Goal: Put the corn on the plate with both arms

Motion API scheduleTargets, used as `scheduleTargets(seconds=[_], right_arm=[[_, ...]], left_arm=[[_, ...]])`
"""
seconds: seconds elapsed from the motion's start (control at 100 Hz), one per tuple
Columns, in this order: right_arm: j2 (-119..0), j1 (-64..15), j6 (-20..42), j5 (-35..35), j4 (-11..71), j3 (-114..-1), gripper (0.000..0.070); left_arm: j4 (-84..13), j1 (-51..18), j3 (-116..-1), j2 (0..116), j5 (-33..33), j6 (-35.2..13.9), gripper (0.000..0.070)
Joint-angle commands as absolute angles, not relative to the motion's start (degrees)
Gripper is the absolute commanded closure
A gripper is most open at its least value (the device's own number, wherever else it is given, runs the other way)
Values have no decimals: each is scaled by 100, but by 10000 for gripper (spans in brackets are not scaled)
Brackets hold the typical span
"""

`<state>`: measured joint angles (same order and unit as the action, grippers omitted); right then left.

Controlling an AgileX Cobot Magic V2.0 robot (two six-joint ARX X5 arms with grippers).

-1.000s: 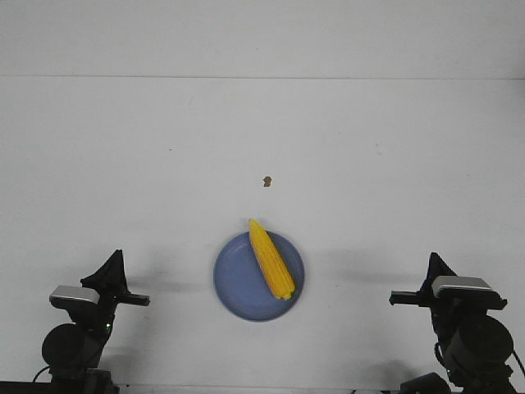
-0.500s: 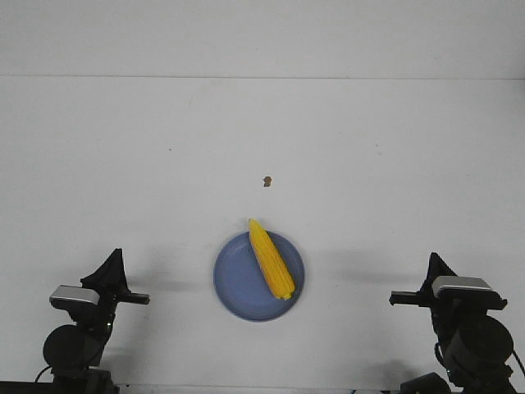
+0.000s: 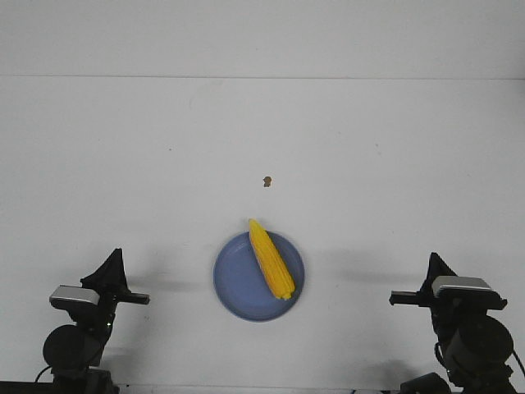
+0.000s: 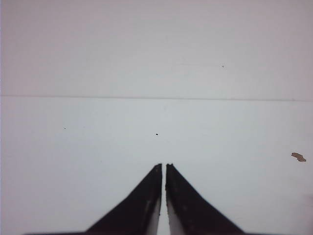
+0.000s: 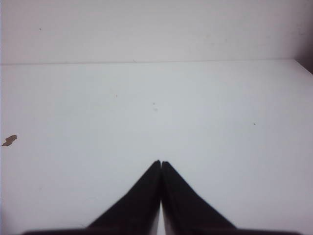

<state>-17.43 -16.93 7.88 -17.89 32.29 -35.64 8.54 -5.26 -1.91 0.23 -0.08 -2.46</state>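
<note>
The yellow corn (image 3: 271, 259) lies on the periwinkle-blue plate (image 3: 238, 283) in the front view, its pointed tip over the far rim. My left gripper (image 3: 111, 267) is at the near left of the table, well left of the plate. In the left wrist view its jaws (image 4: 163, 165) are shut and hold nothing. My right gripper (image 3: 432, 267) is at the near right, well right of the plate. In the right wrist view its jaws (image 5: 161, 162) are shut and hold nothing. Neither wrist view shows the corn or the plate.
A tiny brown speck (image 3: 267, 181) lies on the white table beyond the plate; it also shows in the left wrist view (image 4: 298, 157) and in the right wrist view (image 5: 9, 140). The table's far edge (image 3: 262, 78) meets a white wall.
</note>
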Motion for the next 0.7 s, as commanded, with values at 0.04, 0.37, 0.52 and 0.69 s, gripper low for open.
scheduleTargets(seconds=[0.04, 0.37, 0.52, 0.69], right_arm=[[-1767, -1712, 731, -1806, 3168, -3629, 696], [-1319, -904, 351, -648, 1798, -2797, 696], [-867, -355, 276, 69, 1116, -2047, 696], [-290, 231, 294, 340, 895, -1385, 696]], left_arm=[[908, -521, -80, 19, -21, -255, 688], [908, -521, -80, 19, -21, -255, 688], [908, -521, -80, 19, -21, -255, 688], [908, -521, -80, 19, -21, -255, 688]])
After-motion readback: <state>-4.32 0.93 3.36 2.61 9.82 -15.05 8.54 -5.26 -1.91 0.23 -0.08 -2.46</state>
